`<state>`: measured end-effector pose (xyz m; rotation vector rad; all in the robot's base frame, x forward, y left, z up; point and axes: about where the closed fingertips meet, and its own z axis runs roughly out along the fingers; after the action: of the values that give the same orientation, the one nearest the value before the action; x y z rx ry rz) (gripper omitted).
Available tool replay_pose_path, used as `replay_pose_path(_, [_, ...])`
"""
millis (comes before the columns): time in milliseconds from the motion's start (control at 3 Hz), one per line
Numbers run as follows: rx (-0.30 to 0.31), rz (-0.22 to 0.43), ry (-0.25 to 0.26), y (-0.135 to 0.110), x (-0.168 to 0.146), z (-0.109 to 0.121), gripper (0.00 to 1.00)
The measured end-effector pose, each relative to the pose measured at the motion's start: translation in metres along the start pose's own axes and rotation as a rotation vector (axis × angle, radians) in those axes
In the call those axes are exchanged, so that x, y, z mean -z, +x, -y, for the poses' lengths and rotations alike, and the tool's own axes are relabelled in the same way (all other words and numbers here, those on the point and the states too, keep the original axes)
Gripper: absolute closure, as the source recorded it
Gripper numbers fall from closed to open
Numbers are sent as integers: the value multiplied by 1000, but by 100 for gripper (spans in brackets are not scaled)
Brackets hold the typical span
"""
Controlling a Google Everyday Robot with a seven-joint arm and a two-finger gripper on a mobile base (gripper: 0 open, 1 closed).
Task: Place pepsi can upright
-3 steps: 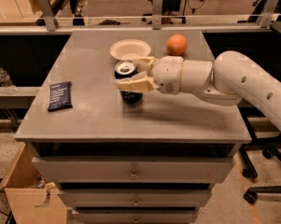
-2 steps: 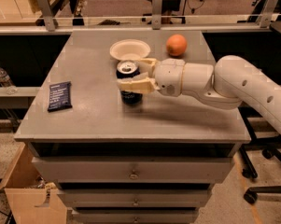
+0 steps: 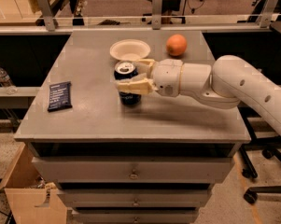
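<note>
Mid grey flat-topped bench (image 3: 93, 120), cream plastic gripper (image 3: 129, 73) releases blue, silver-topped aluminium pepsi can (image 3: 129, 98); white paper bowl (image 3: 129, 49), orange round fruit (image 3: 176, 45), dark blue flat wrapper (image 3: 59, 95), pale print.

pepsi can (image 3: 126, 70) upright on table (image 3: 84, 120), gripper (image 3: 129, 74) fingers (image 3: 133, 86) releasing it — bowl (image 3: 129, 49) (white) just behind

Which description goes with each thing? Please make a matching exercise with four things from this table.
Things:
1. can
2. bowl
3. orange
4. snack bar

Descriptions:
A. round, at the far side of the table, right of the bowl
B. dark blue, lying flat near the left edge
C. upright, between the fingers of the gripper near the middle of the table
D. white, just behind the can

Pairs: 1-C, 2-D, 3-A, 4-B
</note>
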<state>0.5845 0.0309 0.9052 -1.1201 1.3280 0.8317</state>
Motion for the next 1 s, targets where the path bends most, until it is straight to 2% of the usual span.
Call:
replay_pose_path(667, [2, 2, -8, -2, -4, -3, 12])
replay_pose_path(1000, [3, 2, -12, -3, -6, -4, 0])
